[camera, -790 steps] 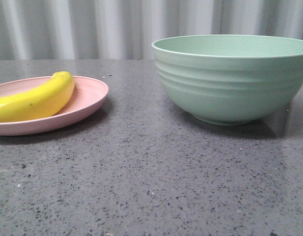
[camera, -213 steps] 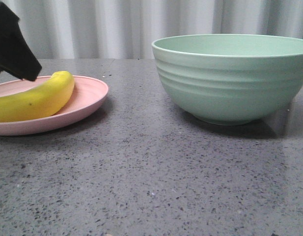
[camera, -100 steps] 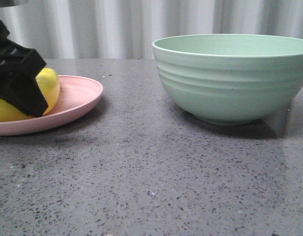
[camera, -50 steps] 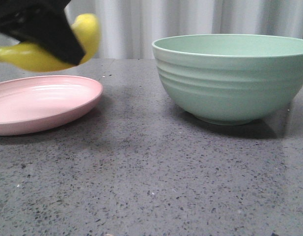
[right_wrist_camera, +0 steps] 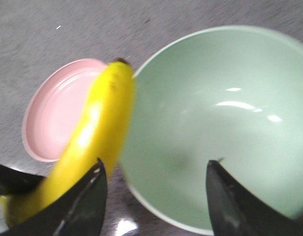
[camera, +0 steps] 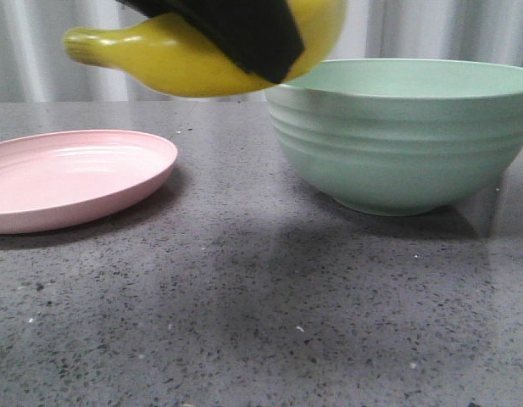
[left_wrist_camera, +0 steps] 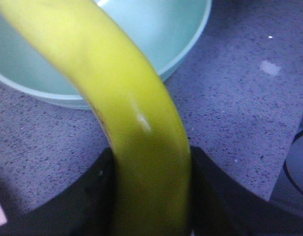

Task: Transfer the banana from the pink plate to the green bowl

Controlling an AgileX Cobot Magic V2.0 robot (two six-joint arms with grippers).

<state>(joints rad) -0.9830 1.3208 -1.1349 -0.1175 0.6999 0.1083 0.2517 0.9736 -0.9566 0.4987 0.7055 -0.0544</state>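
Observation:
My left gripper (camera: 244, 30) is shut on the yellow banana (camera: 176, 59) and holds it in the air, just left of the green bowl's (camera: 397, 144) rim and level with it. In the left wrist view the banana (left_wrist_camera: 126, 118) fills the space between the jaws of the left gripper (left_wrist_camera: 151, 196), with the bowl (left_wrist_camera: 156, 34) beyond. The pink plate (camera: 75, 174) lies empty at the left. My right gripper (right_wrist_camera: 154, 164) is open and empty, high above the bowl (right_wrist_camera: 215, 123); its view also shows the banana (right_wrist_camera: 92, 142) and the plate (right_wrist_camera: 58, 113).
The bowl and plate stand on a dark grey speckled table (camera: 261, 305). A pale pleated curtain (camera: 202, 85) hangs behind the table. The bowl is empty inside.
My left gripper came down on the banana on the plate, shut on it, lifted it and carried it right, to the bowl's left rim. The plate is now empty.

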